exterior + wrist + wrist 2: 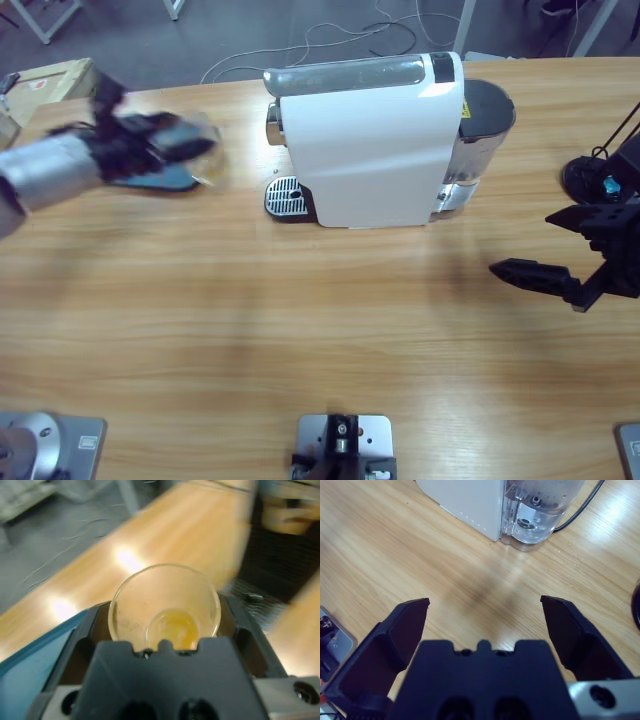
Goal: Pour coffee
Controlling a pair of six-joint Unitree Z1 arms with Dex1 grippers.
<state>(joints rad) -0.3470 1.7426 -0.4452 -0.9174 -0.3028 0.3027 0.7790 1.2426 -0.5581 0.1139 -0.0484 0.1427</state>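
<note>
Left wrist view alone: coffee (175,628) in glass (165,605) clamped by left gripper (165,630), apparently blurred overhead; right gripper (485,610) agape.

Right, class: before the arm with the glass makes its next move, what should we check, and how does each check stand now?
1. Left claw shut on the glass: ok.
2. Coffee in the glass, a shallow layer: ok.
3. Drip grate of the coffee machine free of any cup: ok.
4. Right claw open, holding nothing, away from the left arm: ok.
5. Glass upright in the high view: cannot tell, blurred.
</note>
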